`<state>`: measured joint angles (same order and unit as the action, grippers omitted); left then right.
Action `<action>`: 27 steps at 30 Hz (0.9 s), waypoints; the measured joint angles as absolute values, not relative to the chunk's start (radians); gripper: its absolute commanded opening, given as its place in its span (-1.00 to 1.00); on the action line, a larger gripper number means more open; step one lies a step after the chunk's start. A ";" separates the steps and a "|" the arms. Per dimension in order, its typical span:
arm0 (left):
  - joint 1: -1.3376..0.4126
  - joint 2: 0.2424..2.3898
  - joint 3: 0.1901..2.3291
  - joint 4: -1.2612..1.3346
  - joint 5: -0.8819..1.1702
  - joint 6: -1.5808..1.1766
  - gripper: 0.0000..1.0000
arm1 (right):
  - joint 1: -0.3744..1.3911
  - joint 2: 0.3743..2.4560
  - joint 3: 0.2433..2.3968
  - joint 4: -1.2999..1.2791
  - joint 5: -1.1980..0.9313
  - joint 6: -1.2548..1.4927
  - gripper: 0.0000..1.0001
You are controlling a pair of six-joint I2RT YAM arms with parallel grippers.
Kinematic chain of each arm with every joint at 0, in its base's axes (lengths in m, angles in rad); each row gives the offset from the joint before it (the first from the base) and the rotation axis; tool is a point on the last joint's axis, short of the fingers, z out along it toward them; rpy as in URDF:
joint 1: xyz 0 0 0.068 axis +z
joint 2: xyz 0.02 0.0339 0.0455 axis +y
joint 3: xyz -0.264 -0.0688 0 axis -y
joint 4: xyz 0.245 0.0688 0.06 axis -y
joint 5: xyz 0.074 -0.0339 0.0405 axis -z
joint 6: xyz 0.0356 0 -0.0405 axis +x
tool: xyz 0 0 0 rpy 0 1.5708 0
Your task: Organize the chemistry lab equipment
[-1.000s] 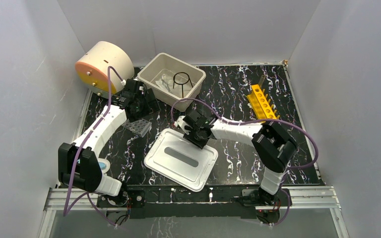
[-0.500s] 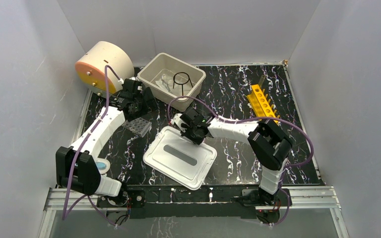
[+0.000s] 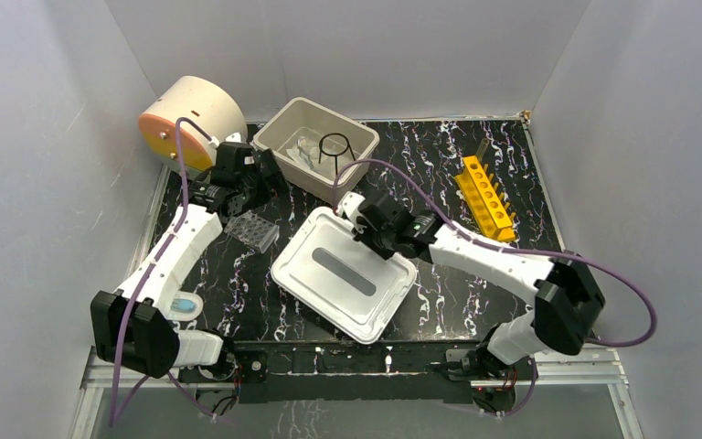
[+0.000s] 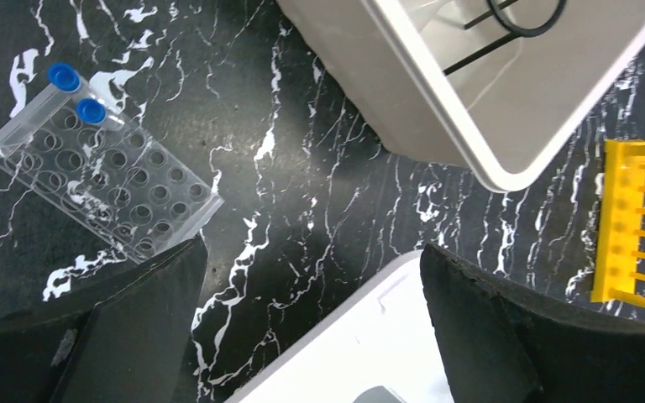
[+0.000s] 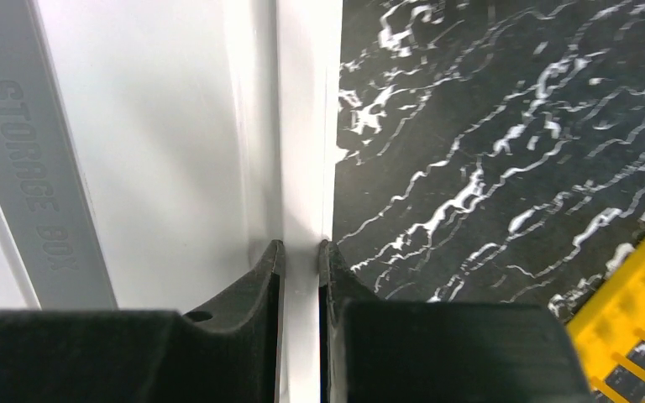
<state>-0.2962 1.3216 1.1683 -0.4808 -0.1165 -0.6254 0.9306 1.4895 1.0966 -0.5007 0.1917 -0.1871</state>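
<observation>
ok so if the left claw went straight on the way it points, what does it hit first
Most likely bare black table, in the gap between the clear tube rack and the white bin. The white lid's corner sits close to that line; depth is unclear.

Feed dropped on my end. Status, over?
Right gripper shut on lid rim. Left gripper open, empty. Two vials at clear rack. Bin just beyond lid.
</observation>
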 measured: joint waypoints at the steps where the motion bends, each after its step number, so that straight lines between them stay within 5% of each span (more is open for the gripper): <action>1: -0.296 1.316 1.168 -0.471 -0.112 -0.628 0.97 | 0.931 1.462 1.095 -0.498 0.203 -0.185 -0.94; 27: -0.296 1.189 1.089 -0.163 0.352 -0.653 0.97 | 0.698 1.175 1.049 -0.393 0.266 -0.035 -0.93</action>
<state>-0.2962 1.1889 1.0885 -0.1627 0.3515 -0.6533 0.6979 1.1751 1.0489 -0.3935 0.2661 -0.0345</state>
